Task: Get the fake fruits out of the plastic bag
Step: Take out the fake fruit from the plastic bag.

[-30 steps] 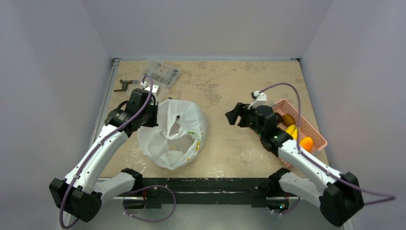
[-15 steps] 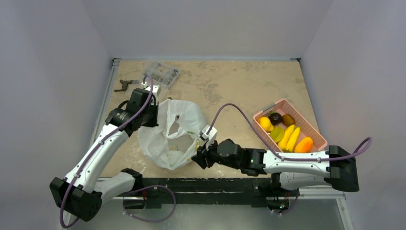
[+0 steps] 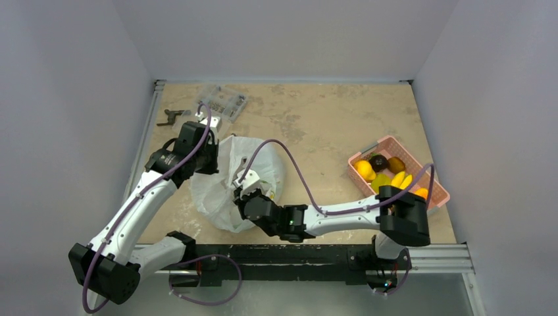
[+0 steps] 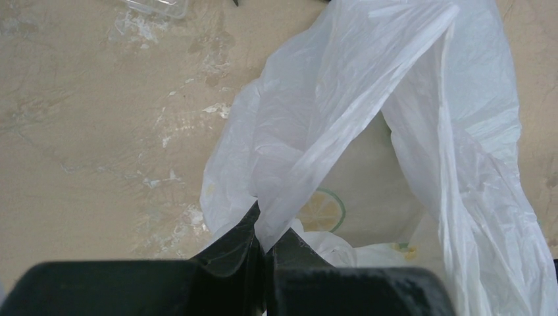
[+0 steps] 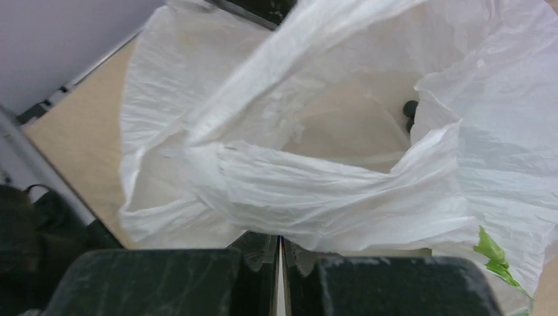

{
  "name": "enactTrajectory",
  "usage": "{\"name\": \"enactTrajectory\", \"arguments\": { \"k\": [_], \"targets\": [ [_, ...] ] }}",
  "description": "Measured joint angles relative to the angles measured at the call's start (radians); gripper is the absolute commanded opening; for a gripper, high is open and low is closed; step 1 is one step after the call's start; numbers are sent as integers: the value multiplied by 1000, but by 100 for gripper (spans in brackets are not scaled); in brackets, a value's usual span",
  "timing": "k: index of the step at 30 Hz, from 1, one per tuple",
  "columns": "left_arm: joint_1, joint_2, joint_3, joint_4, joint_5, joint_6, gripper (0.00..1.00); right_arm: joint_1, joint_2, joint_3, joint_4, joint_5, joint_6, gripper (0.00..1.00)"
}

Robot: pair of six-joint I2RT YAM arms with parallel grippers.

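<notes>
The white crinkly plastic bag lies left of centre with its mouth open upward. My left gripper is shut on the bag's far-left rim; in the left wrist view its jaws pinch a twisted fold of the bag. My right gripper reaches across from the right and is shut on nothing, with the rolled edge of the bag passing in front of the closed tips. Small dark round fruits show deep inside. Other fake fruits lie in the pink basket.
A clear plastic box of small parts and a dark tool sit at the far left corner. The right arm stretches low along the near edge, from the basket to the bag. Walls close in the table on three sides.
My right arm swung from beside the basket across to the bag, and its jaws went from open to shut. The left arm and its grip have not moved.
</notes>
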Motion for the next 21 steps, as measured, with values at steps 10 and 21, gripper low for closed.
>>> {"name": "enactTrajectory", "arguments": {
  "k": [10,21],
  "targets": [
    [-2,0,-11,21,42,11,0,-90,227,50,4,119,76,1],
    [-28,9,-19,33,72,26,0,-241,33,-204,-53,198,398,8]
  ]
}}
